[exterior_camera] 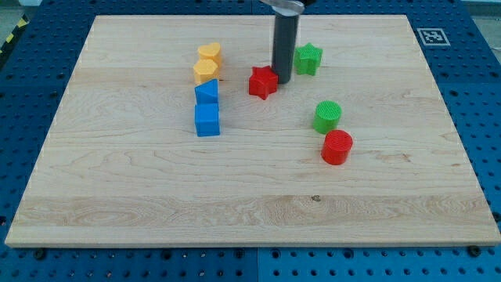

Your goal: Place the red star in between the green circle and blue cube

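Note:
The red star (263, 81) lies on the wooden board, above the middle. My tip (282, 81) stands right beside the star's right edge, touching or nearly touching it. The green circle (327, 115) lies to the lower right of the star. The blue cube (207, 120) lies to the lower left of the star, with a second blue block (207, 92) of unclear shape just above it. The star sits higher in the view than the gap between the green circle and the blue cube.
A green star (308, 59) lies just right of the rod. A red circle (337, 146) sits below the green circle. A yellow heart (209, 54) and a yellow block (205, 71) stack above the blue blocks. The board (117, 196) rests on a blue pegboard.

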Robot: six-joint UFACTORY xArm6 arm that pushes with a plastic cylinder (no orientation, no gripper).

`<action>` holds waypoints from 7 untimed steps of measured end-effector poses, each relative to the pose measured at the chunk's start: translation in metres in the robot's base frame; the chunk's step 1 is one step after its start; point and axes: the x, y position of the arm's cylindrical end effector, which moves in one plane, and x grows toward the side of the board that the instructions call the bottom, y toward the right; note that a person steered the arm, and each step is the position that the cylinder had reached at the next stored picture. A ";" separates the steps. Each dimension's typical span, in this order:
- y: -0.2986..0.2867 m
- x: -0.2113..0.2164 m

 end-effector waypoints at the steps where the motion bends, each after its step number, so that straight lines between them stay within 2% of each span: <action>1: -0.006 -0.031; 2: -0.026 -0.021; 5: -0.025 0.078; 7: 0.011 0.138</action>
